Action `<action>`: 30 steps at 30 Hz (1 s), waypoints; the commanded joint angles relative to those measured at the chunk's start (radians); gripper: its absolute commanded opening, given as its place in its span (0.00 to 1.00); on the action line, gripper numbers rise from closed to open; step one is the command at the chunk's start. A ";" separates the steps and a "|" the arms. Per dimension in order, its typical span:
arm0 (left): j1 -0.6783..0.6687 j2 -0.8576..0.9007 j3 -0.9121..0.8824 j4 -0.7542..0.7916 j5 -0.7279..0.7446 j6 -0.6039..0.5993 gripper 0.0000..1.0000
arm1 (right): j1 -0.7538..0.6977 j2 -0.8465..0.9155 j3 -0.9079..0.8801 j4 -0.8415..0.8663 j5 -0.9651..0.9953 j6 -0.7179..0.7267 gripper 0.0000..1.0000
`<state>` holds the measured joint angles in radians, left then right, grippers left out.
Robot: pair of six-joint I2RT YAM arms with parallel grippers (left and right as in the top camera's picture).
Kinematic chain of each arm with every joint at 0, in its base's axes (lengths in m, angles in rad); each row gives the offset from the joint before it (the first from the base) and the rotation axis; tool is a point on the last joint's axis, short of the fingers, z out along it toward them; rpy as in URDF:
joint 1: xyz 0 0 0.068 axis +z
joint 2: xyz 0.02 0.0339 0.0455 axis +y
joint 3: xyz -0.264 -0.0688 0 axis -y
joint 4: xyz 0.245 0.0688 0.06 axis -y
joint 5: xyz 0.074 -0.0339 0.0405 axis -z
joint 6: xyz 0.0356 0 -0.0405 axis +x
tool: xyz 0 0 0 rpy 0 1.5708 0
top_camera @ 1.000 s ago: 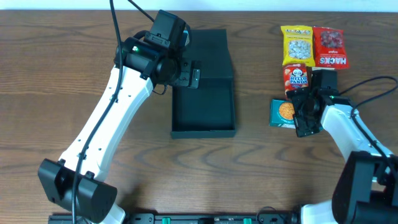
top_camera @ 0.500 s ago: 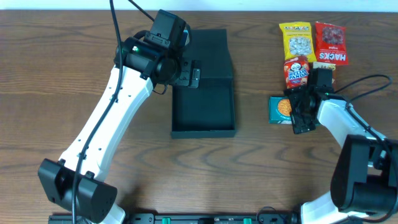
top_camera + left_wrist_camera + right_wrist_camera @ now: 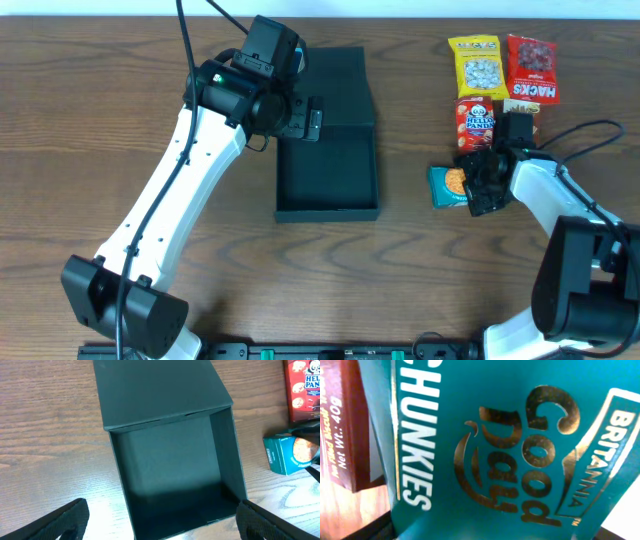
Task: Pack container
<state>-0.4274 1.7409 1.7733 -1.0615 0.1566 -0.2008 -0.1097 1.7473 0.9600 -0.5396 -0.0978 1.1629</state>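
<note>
The container (image 3: 328,172) is a dark rectangular box, open, with its flap lid (image 3: 336,84) lying flat behind it. Its inside is bare in the left wrist view (image 3: 170,470). My left gripper (image 3: 303,119) hovers over the box's back left part, open and empty (image 3: 160,527). My right gripper (image 3: 484,182) is closing on the small teal cookie box (image 3: 448,185), which is tilted right of the container. That cookie box fills the right wrist view (image 3: 495,450) between my fingers (image 3: 485,535) and also shows in the left wrist view (image 3: 287,452).
A red Hello Panda box (image 3: 476,119) stands just behind the right gripper and shows in the right wrist view (image 3: 340,420). A yellow snack packet (image 3: 476,68) and a red Hacks packet (image 3: 532,70) lie at the back right. Bare wood lies between the container and the snacks.
The right gripper has closed in on the teal cookie box, which has shifted a little left and tilted. The Hello Panda box was nudged slightly. The left arm has not moved.
</note>
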 commanded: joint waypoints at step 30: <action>0.158 -0.002 0.014 -0.064 -0.077 0.010 0.95 | 0.165 -0.445 -0.025 0.083 -0.520 -0.645 0.52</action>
<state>-0.2985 1.7409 1.7733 -1.1141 0.0967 -0.2012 0.0002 1.3632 0.9279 -0.4805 -0.6083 0.5701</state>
